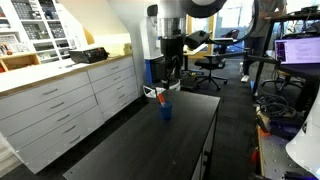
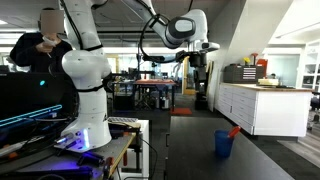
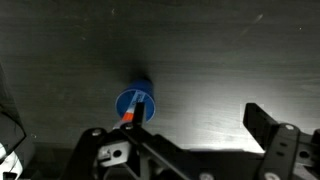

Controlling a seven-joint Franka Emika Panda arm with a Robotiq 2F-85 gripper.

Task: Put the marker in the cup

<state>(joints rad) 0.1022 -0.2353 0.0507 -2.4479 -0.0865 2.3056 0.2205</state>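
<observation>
The tabletop [image 3: 60,60] is dark and matte, with fine grain streaks running across it in the wrist view. Beside it in an exterior view stands a white cabinet [image 1: 60,110] with flat drawer fronts and a pale counter on top.

The cup [image 3: 135,102] is a small, plain blue cylinder, opaque and smooth, standing upright on the table. From above its mouth shows as a round blue ring. The marker [image 3: 130,117] is inside the cup: a thin red-orange stick with a whitish end. In both exterior views it leans against the rim, its upper part poking out at a slant above the cup.

The white, rounded arm reaches out over the table with its wrist turned straight down. The dark gripper [image 1: 172,80] hangs above the cup, well clear of it and touching nothing. In the wrist view its black fingers [image 3: 268,125] stand wide apart with nothing between them.
</observation>
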